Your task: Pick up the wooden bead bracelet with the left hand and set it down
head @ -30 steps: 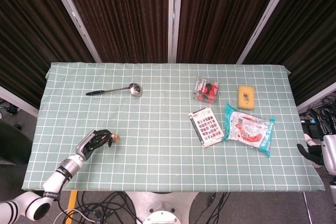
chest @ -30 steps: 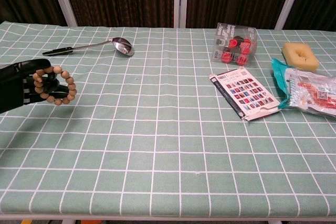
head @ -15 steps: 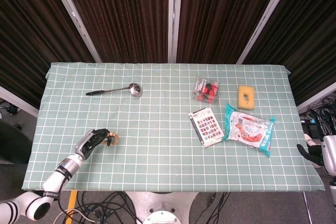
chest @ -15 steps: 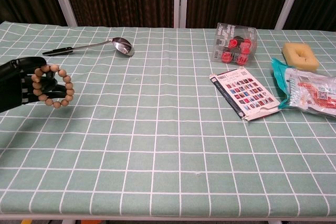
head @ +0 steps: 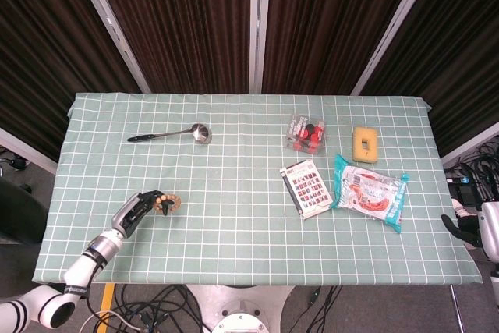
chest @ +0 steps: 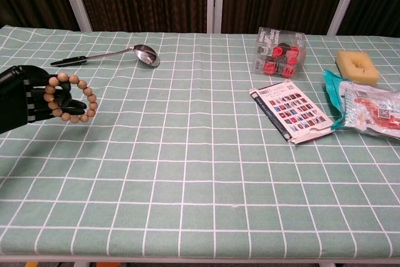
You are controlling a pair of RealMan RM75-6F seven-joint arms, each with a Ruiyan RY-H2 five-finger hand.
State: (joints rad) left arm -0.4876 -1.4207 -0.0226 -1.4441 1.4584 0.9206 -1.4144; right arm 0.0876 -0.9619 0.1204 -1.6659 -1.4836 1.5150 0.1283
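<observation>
- Left hand (chest: pixel 28 97) clamped on bracelet (chest: pixel 74 98), lower left, lifted clear of the tabletop (chest: pixel 200 154), likely ahead of setting down.
- Right hand (head: pixel 460 228) idle at right edge; finger state unclear.

The checked table (head: pixel 234 193) carries a ladle (head: pixel 173 134); rightward lie a berry box (head: pixel 306 133), booklet (head: pixel 305 189), snack bag (head: pixel 369 191) and sponge (head: pixel 365 144).
</observation>
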